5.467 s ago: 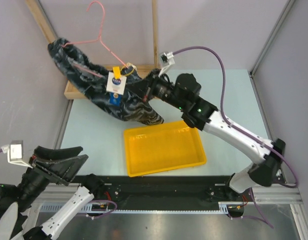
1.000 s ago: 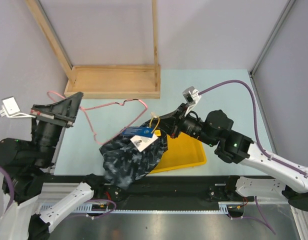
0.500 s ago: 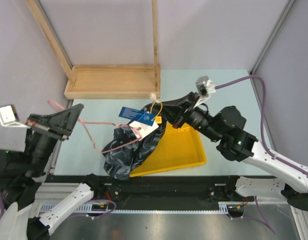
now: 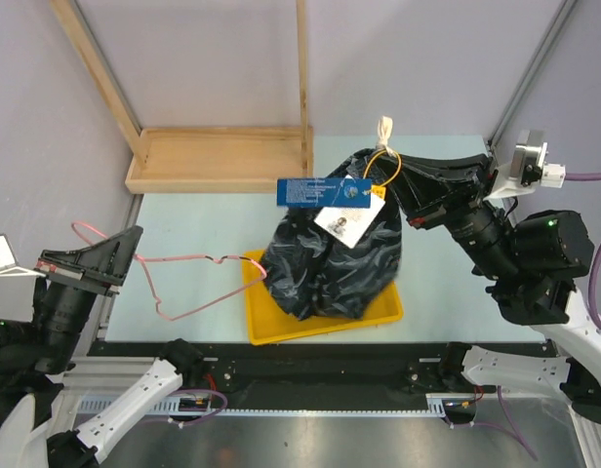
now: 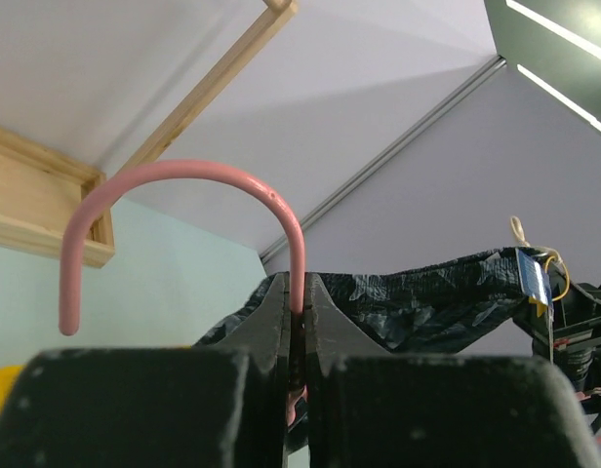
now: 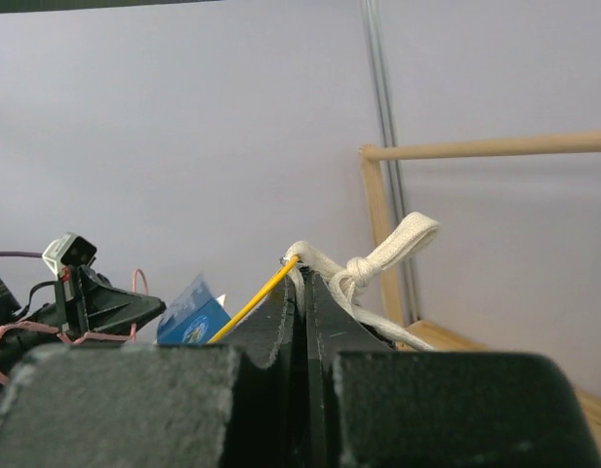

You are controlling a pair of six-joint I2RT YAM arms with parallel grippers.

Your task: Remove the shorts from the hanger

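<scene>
The left claw is clenched on the pink wire hanger just below its hook, holding it out above the table. The hanger's far shoulder reaches the edge of the black shorts. They hang bunched over the yellow tray from the right claw, which is clenched on their white drawstring.

No wording is coming through legibly: the blue tag and white tag on the shorts are showing print too small to read.
</scene>
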